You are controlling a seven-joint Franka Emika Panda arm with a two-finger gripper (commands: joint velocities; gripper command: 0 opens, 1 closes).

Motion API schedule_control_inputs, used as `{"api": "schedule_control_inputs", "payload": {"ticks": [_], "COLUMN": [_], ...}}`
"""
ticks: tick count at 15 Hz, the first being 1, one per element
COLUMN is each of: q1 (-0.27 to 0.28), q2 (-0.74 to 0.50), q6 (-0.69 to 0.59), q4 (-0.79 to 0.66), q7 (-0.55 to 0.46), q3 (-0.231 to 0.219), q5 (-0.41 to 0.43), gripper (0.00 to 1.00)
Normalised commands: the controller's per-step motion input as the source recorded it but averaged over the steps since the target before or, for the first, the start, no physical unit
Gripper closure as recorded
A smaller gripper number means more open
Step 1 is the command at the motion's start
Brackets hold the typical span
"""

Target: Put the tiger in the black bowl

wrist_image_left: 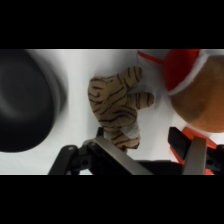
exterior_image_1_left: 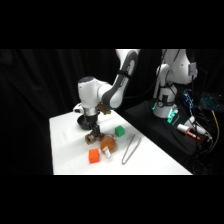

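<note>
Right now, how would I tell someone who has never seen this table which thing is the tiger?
Start at the white table and find the claw coming down near its middle. The tiger lies right below it, between the black bowl and a rounder orange-brown toy. It alone is tan with dark stripes.

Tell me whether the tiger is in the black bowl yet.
Out. In the wrist view the tiger lies on the white table beside the black bowl.
</note>
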Motion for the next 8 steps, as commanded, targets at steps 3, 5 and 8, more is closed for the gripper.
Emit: {"api": "schedule_control_inputs", "payload": {"ticks": [3,5,8], "q1": [0.01,0.078,0.085], "q2": [0.28,0.25,0.18], "q6": [0.17,0.15,0.09], "q4": [0.27,0.26,0.22], "q7": [0.04,0.08,0.08], "q3": [-0.047,-0.16,-0.186], "q5": [-0.18,-0.3,-0.288], "gripper": [0.0,0.0,0.0]}}
